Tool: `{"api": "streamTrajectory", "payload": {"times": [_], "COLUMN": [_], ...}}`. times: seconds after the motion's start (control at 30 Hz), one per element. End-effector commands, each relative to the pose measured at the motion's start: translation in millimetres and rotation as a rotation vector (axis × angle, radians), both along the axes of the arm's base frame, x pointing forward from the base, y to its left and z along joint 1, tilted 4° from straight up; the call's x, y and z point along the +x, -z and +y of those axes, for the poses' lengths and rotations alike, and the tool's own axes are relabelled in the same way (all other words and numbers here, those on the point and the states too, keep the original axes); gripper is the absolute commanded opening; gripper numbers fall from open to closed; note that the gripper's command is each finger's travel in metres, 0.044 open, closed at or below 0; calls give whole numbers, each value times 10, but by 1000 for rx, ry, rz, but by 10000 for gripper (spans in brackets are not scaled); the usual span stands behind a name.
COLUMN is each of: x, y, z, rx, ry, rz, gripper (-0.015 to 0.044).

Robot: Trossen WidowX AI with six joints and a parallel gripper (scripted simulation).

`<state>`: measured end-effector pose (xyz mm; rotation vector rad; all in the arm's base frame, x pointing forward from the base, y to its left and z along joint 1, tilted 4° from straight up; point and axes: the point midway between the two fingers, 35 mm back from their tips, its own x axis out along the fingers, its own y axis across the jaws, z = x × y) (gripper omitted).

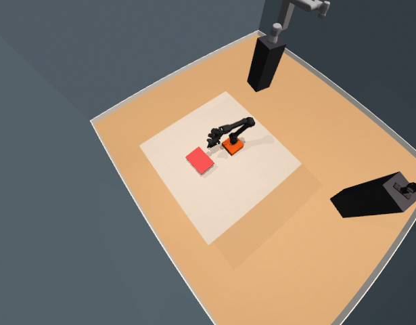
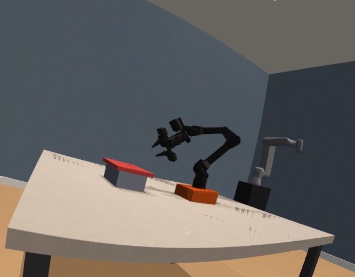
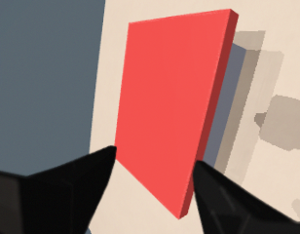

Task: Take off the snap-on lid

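Note:
A red snap-on lid [image 1: 199,160] [image 2: 128,167] [image 3: 169,104] sits on a grey storage box [image 2: 126,179] [image 3: 219,117] on the pale table [image 1: 235,181] [image 2: 111,214]. My gripper [image 1: 211,141] [image 2: 159,149] [image 3: 155,160] is open and empty. It hangs in the air above and to the right of the box, apart from the lid, with its fingers pointing toward the lid. In the wrist view the two black fingertips frame the lid's near corner.
The arm's orange base [image 1: 233,145] [image 2: 197,193] stands on the table right of the box. A grey arm on a black pedestal [image 1: 265,63] [image 2: 251,193] stands beyond the table. Another black block [image 1: 372,197] stands on the floor at the right.

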<state>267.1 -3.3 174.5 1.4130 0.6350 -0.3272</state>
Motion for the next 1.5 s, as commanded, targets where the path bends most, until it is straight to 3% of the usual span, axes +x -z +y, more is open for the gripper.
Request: {"api": "streamTrajectory", "payload": {"times": [0.0,0.13,0.37,1.47], "x": [-13,-21,24,379], "y": [2,27,662,881], "z": [24,46,39,98], "rx": [0,1,1,1], "ry": [-12,-23,-23,-23], "rz": [-1,-3,-2,-3], "gripper": [235,235,235,235]}}
